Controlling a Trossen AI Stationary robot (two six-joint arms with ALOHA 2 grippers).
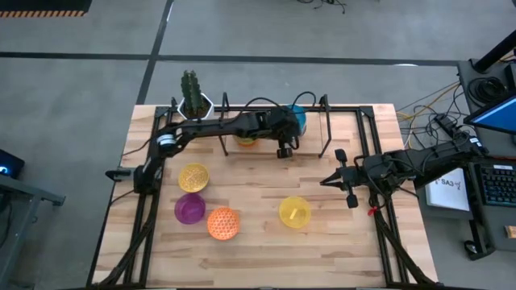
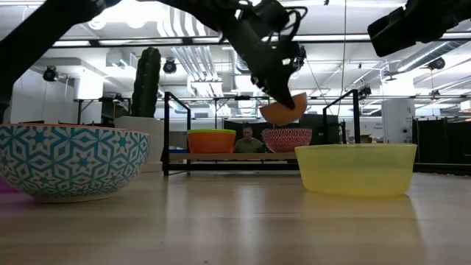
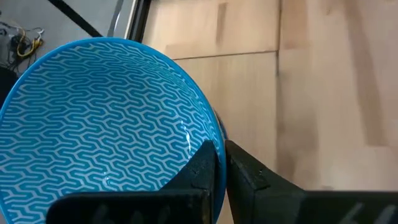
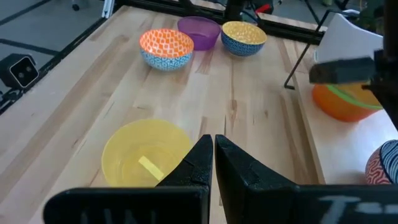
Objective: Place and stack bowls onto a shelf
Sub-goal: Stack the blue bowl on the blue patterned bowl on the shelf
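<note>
Your blue bowl (image 3: 106, 124) is hanging over the shelf (image 1: 322, 129), pinched by its rim in the left gripper (image 3: 221, 165), jaws clamped nearly together on the wall. It is sitting above and just beside the red patterned bowl (image 2: 286, 138) on the board, so you are probably lowering straight down to nest it. The right gripper (image 4: 213, 155) is waiting with fingers almost touching, empty, nearest the yellow bowl (image 1: 295, 212).
</note>
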